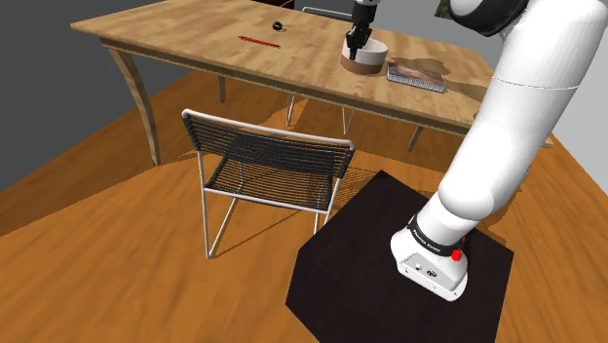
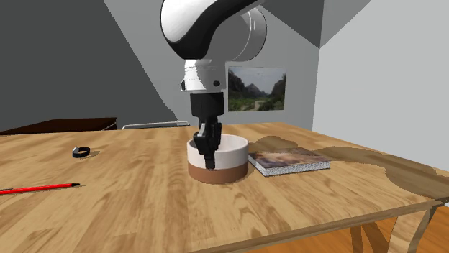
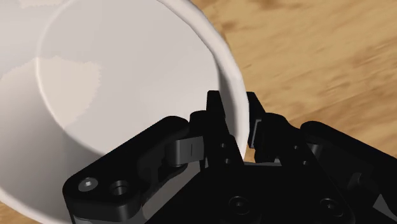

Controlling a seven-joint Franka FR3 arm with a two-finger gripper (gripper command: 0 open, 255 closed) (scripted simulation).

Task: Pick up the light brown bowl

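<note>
Black claw (image 3: 235,107) clamps the smooth rim of the round white, brown-based bowl (image 3: 127,83) on grained table (image 3: 318,51)

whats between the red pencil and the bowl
Nothing: only bare wooden table lies between the red pencil and the bowl, seen in the second exterior view.

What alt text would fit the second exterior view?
A robot arm's black hand reaches down onto the rim of a white bowl with a brown base on a wooden table. A book lies beside it, a red pencil farther left.
</note>
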